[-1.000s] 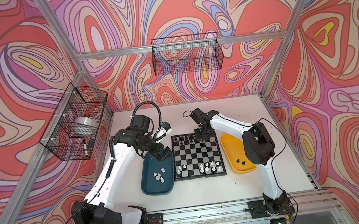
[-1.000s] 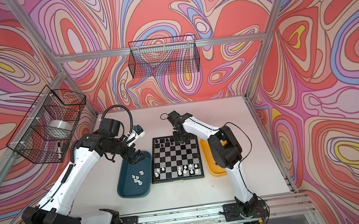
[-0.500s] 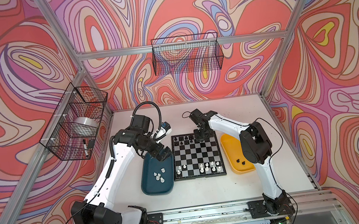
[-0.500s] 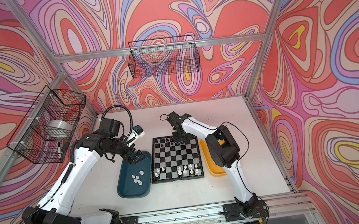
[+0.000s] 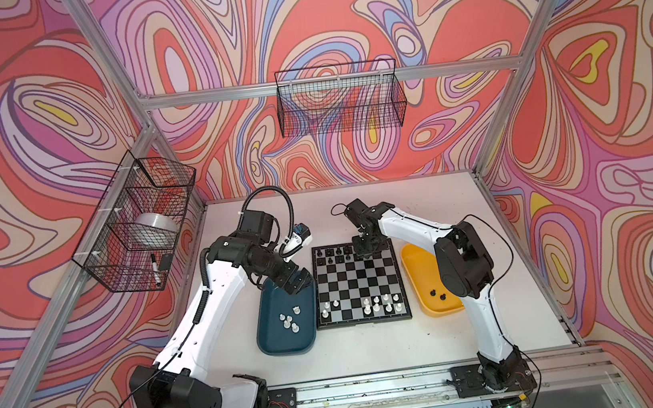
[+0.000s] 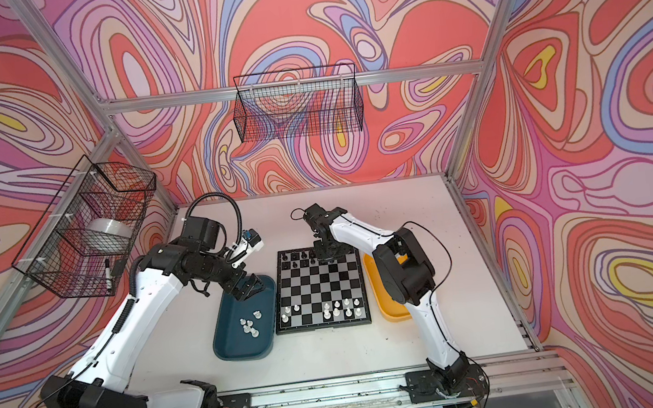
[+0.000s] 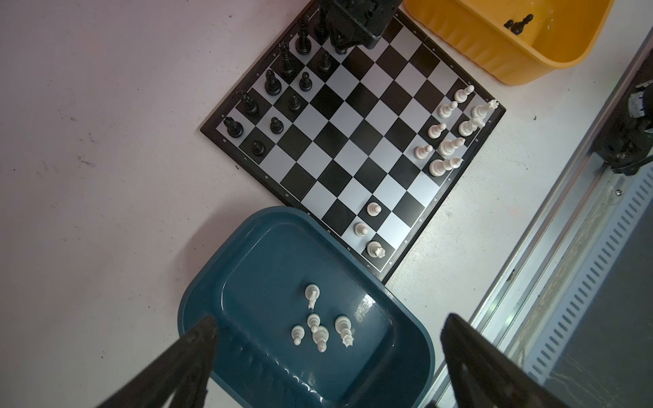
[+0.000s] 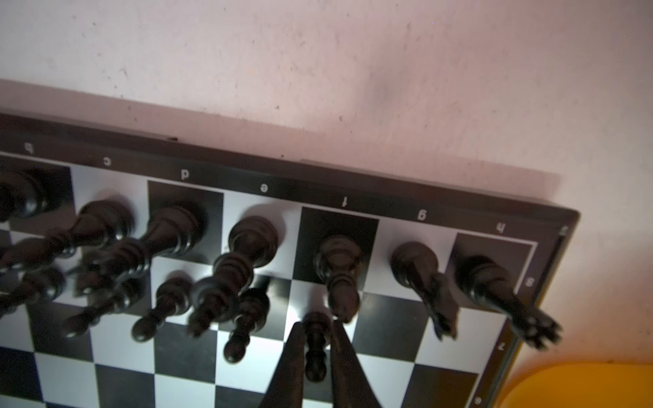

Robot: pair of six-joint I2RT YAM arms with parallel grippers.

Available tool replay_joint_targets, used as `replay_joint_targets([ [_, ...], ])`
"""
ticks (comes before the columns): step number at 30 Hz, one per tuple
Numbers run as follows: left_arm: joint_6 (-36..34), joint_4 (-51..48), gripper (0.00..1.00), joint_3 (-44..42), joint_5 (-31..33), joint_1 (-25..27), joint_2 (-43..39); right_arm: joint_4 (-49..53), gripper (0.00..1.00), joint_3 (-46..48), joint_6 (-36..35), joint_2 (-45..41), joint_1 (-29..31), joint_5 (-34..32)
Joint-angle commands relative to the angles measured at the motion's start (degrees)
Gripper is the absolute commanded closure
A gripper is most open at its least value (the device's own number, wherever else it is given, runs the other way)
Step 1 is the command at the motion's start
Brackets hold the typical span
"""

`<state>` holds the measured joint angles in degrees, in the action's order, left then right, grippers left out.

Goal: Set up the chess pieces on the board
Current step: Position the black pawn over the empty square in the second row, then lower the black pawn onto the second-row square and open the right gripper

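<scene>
Right hand (image 8: pixel 318 324) reaches to far side of board (image 5: pixel 356 281), fingers set narrowly either side of a black pawn (image 8: pixel 315 353) upright in pawn row; gripping or just flanking, can't tell. Left hand (image 5: pixel 297 281) gapes wide, empty, above teal tray (image 5: pixel 273 341) w/ loose white pieces (image 5: pixel 288 322). Pieces likely v. light, rigid, slick plastic, easily toppled; best pinched at slim neck.

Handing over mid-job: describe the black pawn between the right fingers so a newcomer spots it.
Find the board between the teal tray and yellow tray; black pieces crowd its far edge. In their pawn row, it is the last pawn toward the yellow tray, alone between the fingers of the right gripper.
</scene>
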<state>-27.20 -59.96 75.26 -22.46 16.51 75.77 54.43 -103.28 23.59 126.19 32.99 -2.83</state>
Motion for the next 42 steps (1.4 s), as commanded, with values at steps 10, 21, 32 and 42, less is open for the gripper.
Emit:
replay_joint_targets([
  [10, -0.44, -0.24, 0.01, -0.21, -0.19, 0.17, -0.80, 0.46, 0.81, -1.57, -0.31, -0.20, 0.32, -1.34],
  [21, -0.32, -0.33, 0.01, -0.03, -0.14, 0.18, -0.97, 0.68, 0.78, -1.40, -0.29, -1.65, 0.32, -0.94],
  [32, -0.28, -0.48, 0.01, 0.09, -0.08, 0.16, -1.21, 0.76, 0.78, -1.23, -0.16, -3.06, 0.32, -0.87],
  [42, -0.26, -0.42, 0.01, 0.32, -0.04, 0.13, -1.15, 0.70, 0.77, -0.70, -0.17, -4.70, 0.27, -0.46],
])
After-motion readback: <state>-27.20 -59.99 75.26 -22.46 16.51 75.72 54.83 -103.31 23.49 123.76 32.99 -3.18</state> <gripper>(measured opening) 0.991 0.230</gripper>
